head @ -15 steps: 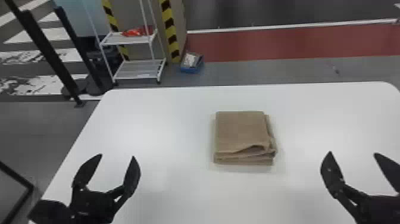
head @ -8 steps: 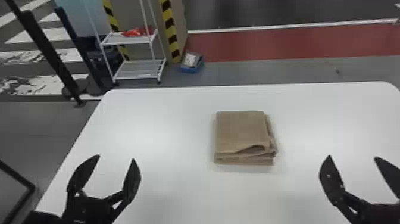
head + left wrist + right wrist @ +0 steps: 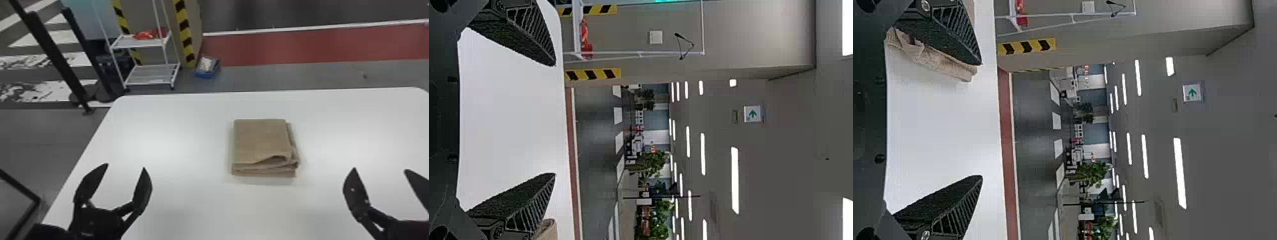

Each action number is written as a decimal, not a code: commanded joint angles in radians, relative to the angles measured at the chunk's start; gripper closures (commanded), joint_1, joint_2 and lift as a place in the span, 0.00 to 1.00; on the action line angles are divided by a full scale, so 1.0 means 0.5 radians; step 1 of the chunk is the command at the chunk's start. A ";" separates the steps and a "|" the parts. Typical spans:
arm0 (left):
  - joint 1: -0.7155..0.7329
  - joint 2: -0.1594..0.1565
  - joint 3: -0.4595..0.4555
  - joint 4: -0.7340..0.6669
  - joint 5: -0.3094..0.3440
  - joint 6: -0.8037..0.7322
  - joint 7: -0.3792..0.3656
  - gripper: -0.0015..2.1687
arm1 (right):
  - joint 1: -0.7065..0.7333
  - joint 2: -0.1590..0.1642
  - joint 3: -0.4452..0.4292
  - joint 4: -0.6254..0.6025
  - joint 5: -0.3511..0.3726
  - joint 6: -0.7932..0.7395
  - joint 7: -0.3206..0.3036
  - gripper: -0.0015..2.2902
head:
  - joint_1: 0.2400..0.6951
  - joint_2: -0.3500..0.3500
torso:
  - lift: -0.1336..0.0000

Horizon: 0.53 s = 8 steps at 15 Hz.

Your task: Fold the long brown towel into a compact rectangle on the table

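The table (image 3: 191, 210) is bearing the towel (image 3: 260, 140) at one o'clock. I'm holding left gripper (image 3: 126, 166) and right gripper (image 3: 380, 169) open, likely sparing folds.

The brown towel (image 3: 260, 140) lies flat on the white table (image 3: 178, 140), folded into a compact, nearly square stack. Seen from the head, its top layer is mostly smooth, with a puckered, slightly lifted fold towards five o'clock. Layered edges show along six o'clock, and a lower layer juts out at three o'clock. It looks like several layers, though I can't count them surely.
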 commanded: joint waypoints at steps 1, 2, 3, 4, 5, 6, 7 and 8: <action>-0.031 -0.002 0.000 0.014 0.002 0.020 -0.003 0.04 | -0.012 0.003 0.004 0.005 0.007 0.000 -0.003 0.03 | 1.00 0.75 | 0.08; -0.047 -0.002 0.000 0.018 -0.007 0.026 -0.006 0.04 | -0.024 0.006 0.022 0.012 0.029 0.006 -0.009 0.03 | 1.00 0.75 | 0.08; -0.059 -0.002 0.000 0.030 -0.004 0.032 -0.006 0.04 | -0.034 0.006 0.034 0.012 0.050 0.006 -0.036 0.03 | 1.00 0.75 | 0.08; -0.071 -0.002 0.000 0.039 -0.013 0.032 -0.003 0.04 | -0.046 0.006 0.046 0.021 0.062 0.006 -0.039 0.03 | 1.00 0.75 | 0.08; -0.083 -0.002 -0.003 0.054 -0.013 0.032 -0.003 0.04 | -0.055 0.006 0.056 0.027 0.069 0.006 -0.039 0.03 | 1.00 0.76 | 0.08; -0.099 0.002 -0.006 0.070 -0.016 0.038 -0.009 0.04 | -0.064 0.006 0.068 0.036 0.069 0.018 -0.039 0.03 | 1.00 0.76 | 0.08; -0.111 0.002 -0.006 0.091 -0.019 0.038 -0.012 0.04 | -0.074 0.006 0.074 0.048 0.072 0.018 -0.039 0.03 | 1.00 0.77 | 0.08; -0.123 0.005 -0.006 0.116 -0.023 0.038 -0.018 0.04 | -0.077 0.006 0.080 0.064 0.072 0.018 -0.039 0.03 | 1.00 0.77 | 0.08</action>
